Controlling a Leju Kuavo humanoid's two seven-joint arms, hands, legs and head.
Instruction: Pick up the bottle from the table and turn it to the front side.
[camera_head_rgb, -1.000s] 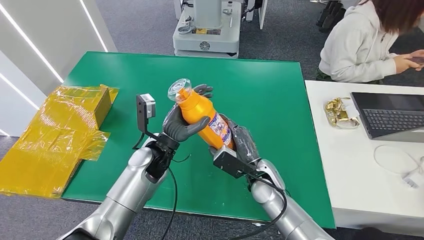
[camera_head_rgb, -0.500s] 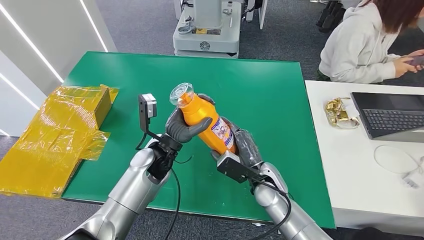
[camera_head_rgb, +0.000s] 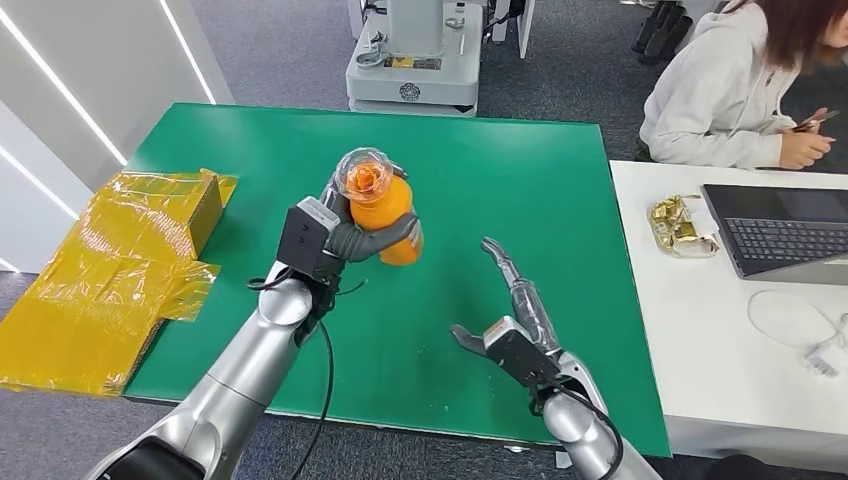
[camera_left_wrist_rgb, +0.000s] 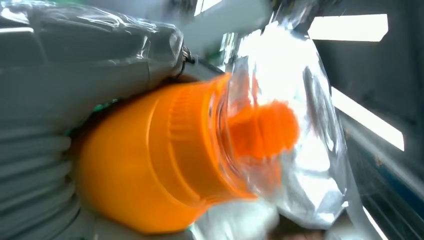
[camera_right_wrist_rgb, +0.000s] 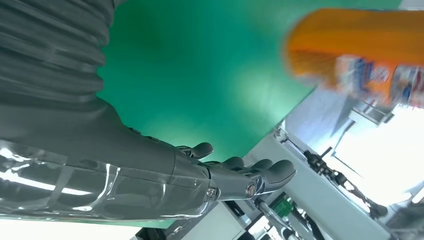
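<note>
The left hand (camera_head_rgb: 362, 236) grips the orange bottle (camera_head_rgb: 385, 215) above the green table (camera_head_rgb: 560, 190), cap toward the camera; the right hand (camera_head_rgb: 512, 300) hovers empty, fingers spread, apparently freeing the bottle to turn.

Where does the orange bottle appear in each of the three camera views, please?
Head view: orange bottle, centre-left, held above the green table in the left robot hand.
Left wrist view: fills the middle, clear cap outward.
Right wrist view: blurred, upper right corner.
Shared landmark: the green table.
</note>
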